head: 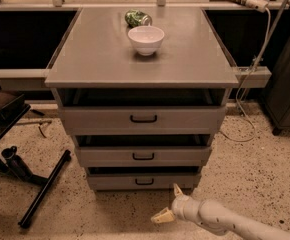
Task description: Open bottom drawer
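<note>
Since the bottom drawer (115,182) sits about flush w/ the rest of the cabinet, its front no further out than the stepped look of the three fronts would suggest, I'd judge the task as barely begun: nothing pulled yet. It's the lowest, narrowest front, just above the speckled floor (265,174), under the middle drawer (105,156) and the top drawer (95,119), w/ a small black handle (144,181) at centre. The gripper (168,203) is low in front of the cabinet, just below the drawer front and toward its picture-right end, clearly off the handle. Its two fingers are spread wide w/ nothing between them, one tip pointing up at the drawer's lower edge, the other out to the lower left. Whether the upper tip touches the front, can't tell. So the approach looks partly done, i.e. the arm (225,221) is at about the right height, but no grasp is made. Left to do, as I read it: shift the claw left and a bit up so the fingers straddle the handle, close on it, then pull straight out toward the camera. Up top, a white bowl (146,38) and a green can (137,18) sit well apart from the work. A black pole (42,189) lies on the floor at picture-left, also well apart from the gripper.
</note>
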Available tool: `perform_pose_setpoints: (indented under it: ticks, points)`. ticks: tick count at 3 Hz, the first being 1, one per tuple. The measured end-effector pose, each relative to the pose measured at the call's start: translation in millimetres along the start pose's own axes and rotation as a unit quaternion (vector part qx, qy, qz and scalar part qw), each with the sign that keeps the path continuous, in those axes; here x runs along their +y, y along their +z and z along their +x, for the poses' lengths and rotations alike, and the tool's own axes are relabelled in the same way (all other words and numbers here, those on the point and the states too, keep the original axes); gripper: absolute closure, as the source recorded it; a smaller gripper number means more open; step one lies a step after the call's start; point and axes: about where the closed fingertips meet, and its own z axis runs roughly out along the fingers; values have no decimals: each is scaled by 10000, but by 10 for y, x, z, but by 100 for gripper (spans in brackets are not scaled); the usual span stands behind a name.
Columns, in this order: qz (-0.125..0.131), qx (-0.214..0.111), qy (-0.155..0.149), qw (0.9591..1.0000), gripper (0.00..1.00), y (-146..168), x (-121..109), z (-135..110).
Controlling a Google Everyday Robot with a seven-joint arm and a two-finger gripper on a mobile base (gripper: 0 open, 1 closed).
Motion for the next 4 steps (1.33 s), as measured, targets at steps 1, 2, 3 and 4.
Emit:
perform_pose_setpoints:
  ticks: [1,2,3,4]
  points:
    - [0,0,0,10000,0,0,0,0]
    - [174,-13,-197,9997,0,120,-103,-71]
    - [473,-100,-489,9976,0,320,-292,-206]
    - [535,-91,-698,9961,0,525,-380,-290]
